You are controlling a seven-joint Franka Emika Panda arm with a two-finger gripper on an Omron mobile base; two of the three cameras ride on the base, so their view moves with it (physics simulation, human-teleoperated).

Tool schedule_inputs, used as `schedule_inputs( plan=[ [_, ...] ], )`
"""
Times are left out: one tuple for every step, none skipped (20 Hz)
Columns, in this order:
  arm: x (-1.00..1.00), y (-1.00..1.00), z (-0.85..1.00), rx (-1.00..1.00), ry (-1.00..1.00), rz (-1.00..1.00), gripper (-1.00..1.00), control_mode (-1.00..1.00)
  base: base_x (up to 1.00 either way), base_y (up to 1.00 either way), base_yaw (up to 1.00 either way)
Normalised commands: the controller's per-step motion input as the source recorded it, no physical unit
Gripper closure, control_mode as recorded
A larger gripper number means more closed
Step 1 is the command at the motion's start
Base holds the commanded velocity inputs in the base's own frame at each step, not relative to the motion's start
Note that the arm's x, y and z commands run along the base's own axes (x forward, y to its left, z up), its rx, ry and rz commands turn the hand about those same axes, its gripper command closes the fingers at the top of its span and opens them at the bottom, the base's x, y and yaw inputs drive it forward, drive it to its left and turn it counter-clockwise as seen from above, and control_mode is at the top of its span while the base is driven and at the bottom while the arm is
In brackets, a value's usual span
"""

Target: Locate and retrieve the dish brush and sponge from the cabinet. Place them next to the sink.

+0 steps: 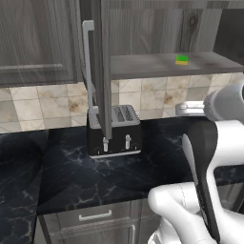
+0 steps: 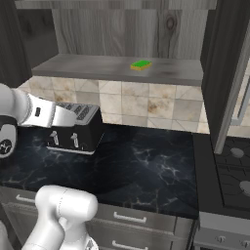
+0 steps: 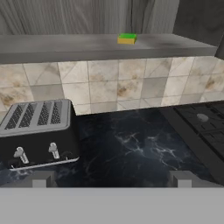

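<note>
The cabinet [image 1: 143,28] stands open, its left door [image 1: 101,71] edge-on with a long silver bar handle. On its bottom shelf [image 2: 97,66] lies the sponge [image 1: 181,59] [image 2: 141,64] [image 3: 127,39], a small green block with a yellow layer, alone on the bare wood. My gripper [image 3: 111,179] is open with nothing between its fingertips [image 3: 41,178]. It hovers high over the counter, at about the shelf's height and well short of the sponge. The dish brush and the sink are out of view.
A black four-slot toaster [image 1: 114,131] [image 2: 75,129] [image 3: 39,131] stands on the dark marble counter [image 2: 146,166], just left of the gripper. A stove [image 2: 234,168] borders the counter on the right. The cabinet's right door [image 2: 229,73] hangs open above it.
</note>
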Motion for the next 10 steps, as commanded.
schedule_inputs(
  plan=[
    [0.71,-0.05,0.31,-0.01,0.00,0.00,-1.00,-1.00,0.00,0.00,0.00],
    [0.56,0.00,0.22,-0.06,-0.01,0.00,-1.00,-1.00,0.00,0.00,0.00],
    [0.71,0.00,0.36,-0.04,0.00,0.00,-1.00,-1.00,0.00,0.00,0.00],
    [0.60,0.00,0.37,-0.08,-0.05,0.00,-1.00,-1.00,0.00,0.00,0.00],
    [0.44,0.00,0.38,-0.11,-0.06,0.00,-1.00,-1.00,0.00,0.00,0.00],
    [0.31,0.00,0.29,-0.14,-0.05,-0.03,-1.00,-1.00,0.00,0.00,0.00],
    [0.21,-0.04,0.19,-0.13,0.00,-0.06,-1.00,-1.00,0.00,0.00,0.00],
    [0.19,-0.08,0.10,-0.11,0.00,-0.06,-1.00,-1.00,0.00,0.00,0.00],
    [0.15,-0.07,0.00,-0.06,0.02,-0.05,-1.00,-1.00,0.00,0.00,0.00],
    [0.13,0.00,-0.08,-0.02,0.01,0.00,-1.00,-1.00,0.00,0.00,0.00]
  ],
)
